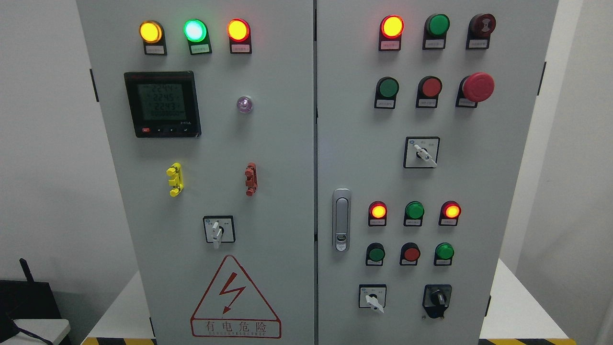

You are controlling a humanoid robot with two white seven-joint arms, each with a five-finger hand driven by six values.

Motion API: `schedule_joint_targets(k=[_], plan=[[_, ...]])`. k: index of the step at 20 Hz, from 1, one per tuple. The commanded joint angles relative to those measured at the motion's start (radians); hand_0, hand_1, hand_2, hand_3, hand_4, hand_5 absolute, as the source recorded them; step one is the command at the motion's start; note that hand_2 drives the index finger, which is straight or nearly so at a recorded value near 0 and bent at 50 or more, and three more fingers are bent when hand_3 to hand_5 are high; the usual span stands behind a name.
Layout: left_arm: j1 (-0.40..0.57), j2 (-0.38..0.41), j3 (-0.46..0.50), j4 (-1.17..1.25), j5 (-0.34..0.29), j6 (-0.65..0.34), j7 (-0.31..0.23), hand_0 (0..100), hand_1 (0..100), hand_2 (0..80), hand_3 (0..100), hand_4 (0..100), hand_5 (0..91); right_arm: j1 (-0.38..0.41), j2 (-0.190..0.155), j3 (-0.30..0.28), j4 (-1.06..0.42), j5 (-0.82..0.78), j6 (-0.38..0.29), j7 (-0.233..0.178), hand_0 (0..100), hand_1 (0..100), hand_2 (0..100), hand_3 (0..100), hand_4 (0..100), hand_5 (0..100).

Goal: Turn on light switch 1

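Here, neither robot hand was in view, so how their fingers stood could not be told. Lowest on the grey cabinet (287,191) sat the red lightning warning triangle (235,298) and two rotary switches (372,297) at the lower right. Above them came the door handle (341,219), then rows of lit and unlit buttons (which one was switch 1 could not be told). Topmost glowed three lamps (194,30) over the digital meter (162,104).

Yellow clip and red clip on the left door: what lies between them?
Nothing: between the yellow clip and red clip, the head view shows bare grey door.
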Motion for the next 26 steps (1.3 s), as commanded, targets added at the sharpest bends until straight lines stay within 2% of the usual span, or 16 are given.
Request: schedule_joint_targets(k=[1,5,11,14,19,22,26], plan=[[-0.037,0.005,-0.147,-0.144,-0.005,0.002,0.011,27,15,43.9,55,61,50.5,0.0,0.0,0.0,0.0,-0.017,0.001,-0.001,12,39,0,0,0,0],[-0.078,0.006,-0.183,-0.181,-0.007,0.013,0.011,26,16,45.0,56,62,51.4,0.0,0.0,0.0,0.0,-0.017,0.001,-0.001,12,39,0,0,0,0],[-0.126,0.011,-0.291,-0.218,-0.013,0.017,0.014,24,18,45.3,58,63,53.1,0.0,0.0,0.0,0.0,-0.017,0.001,-0.001,12,39,0,0,0,0],[-0.149,0.005,-0.354,-0.22,-0.068,0.016,0.025,18,21,45.4,58,64,54.5,0.0,0.0,0.0,0.0,-0.018,0.001,-0.001,12,39,0,0,0,0],[-0.18,-0.029,-0.472,-0.22,-0.116,0.02,0.071,14,23,46.0,59,65,56.5,0.0,0.0,0.0,0.0,-0.017,0.001,-0.001,12,39,0,0,0,0],[-0.21,-0.055,-0.502,-0.22,-0.168,0.09,0.112,14,24,46.9,60,65,57.3,0.0,0.0,0.0,0.0,-0.017,0.001,-0.001,12,39,0,0,0,0],[-0.235,-0.063,-0.56,-0.22,-0.176,0.147,0.152,13,25,48.9,62,67,59.6,0.002,0.0,0.0,0.0,-0.017,0.001,-0.001,12,39,0,0,0,0]])
